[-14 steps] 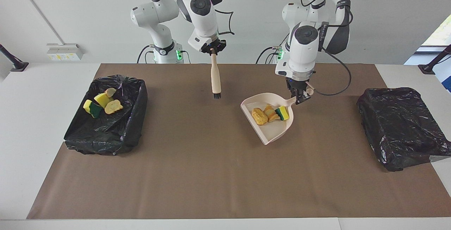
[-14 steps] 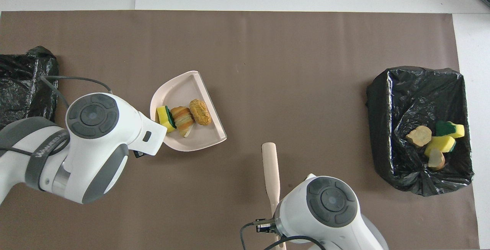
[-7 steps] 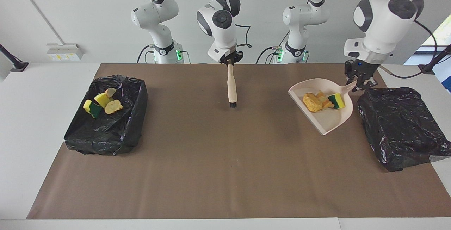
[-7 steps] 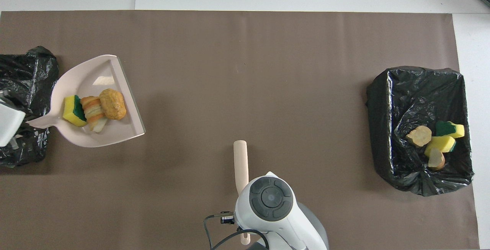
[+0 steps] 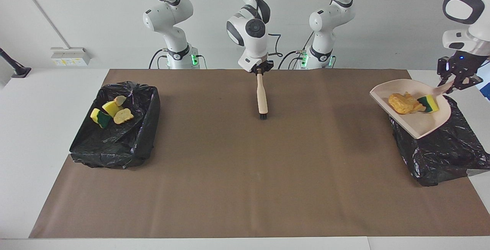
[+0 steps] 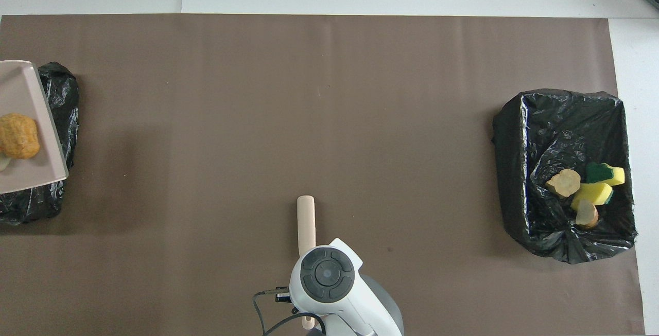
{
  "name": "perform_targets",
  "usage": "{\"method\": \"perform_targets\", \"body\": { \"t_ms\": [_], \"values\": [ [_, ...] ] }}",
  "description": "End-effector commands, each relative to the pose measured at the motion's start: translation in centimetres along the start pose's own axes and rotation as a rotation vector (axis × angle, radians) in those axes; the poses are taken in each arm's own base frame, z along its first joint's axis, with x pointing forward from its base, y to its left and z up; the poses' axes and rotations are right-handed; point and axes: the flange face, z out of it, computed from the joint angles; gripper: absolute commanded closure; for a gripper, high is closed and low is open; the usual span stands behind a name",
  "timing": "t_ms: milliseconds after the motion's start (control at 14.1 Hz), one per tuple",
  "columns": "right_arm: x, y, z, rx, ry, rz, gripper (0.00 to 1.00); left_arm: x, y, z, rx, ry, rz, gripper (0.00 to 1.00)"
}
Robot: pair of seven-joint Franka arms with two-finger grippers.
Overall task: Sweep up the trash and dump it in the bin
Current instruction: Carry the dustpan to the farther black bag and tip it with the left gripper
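My left gripper point(image 5: 454, 82) is shut on the handle of the beige dustpan point(image 5: 419, 124), held in the air over the black-bagged bin point(image 5: 440, 154) at the left arm's end of the table. In the pan lie pieces of trash: tan-orange chunks point(image 5: 400, 103) and a yellow, green-backed sponge point(image 5: 428, 103). In the overhead view only part of the dustpan point(image 6: 23, 89) and one chunk point(image 6: 18, 135) show at the edge. My right gripper point(image 5: 259, 71) is shut on the top of the beige brush point(image 5: 262, 98), which hangs bristles down over the mat.
A second black-bagged bin point(image 5: 115, 146) stands at the right arm's end and holds several sponge and bread-like scraps point(image 5: 111, 112). A brown mat point(image 5: 245, 173) covers the table between the two bins.
My left gripper has carried the loaded dustpan from mid-table toward the left arm's end and higher, over the bin. My right gripper has shifted the brush a little the same way.
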Motion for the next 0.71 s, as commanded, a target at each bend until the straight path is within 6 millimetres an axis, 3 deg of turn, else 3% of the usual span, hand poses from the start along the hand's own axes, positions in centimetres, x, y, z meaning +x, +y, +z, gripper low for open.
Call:
{"method": "perform_targets", "body": {
  "t_ms": [0,213,426,497,568,640],
  "values": [
    [0.5,-0.5,-0.2,0.008,0.015,0.041,1.0,-2.9,-4.3,0.9,0.033,-0.112,0.118,1.0],
    [0.6,-0.5,0.0,0.011,0.021,0.031,1.0,-5.6,-5.8,1.5,0.144,-0.29,0.186,1.0],
    [-0.6,-1.3,0.9,-0.009,0.022,-0.018,0.99,-5.7,-6.7,4.3,0.109,-0.473,0.304,1.0],
    [-0.6,-1.2,1.0,-0.01,0.019,-0.018,0.66,-5.3,-6.7,5.3,0.085,-0.519,0.34,1.0],
    [-0.6,-1.2,1.0,-0.015,0.023,-0.024,0.01,-4.8,-6.5,6.0,0.073,-0.553,0.337,1.0],
    [-0.4,-1.5,0.8,-0.019,0.035,-0.043,0.0,-3.7,-6.4,6.9,0.058,-0.602,0.341,1.0]
  ]
}}
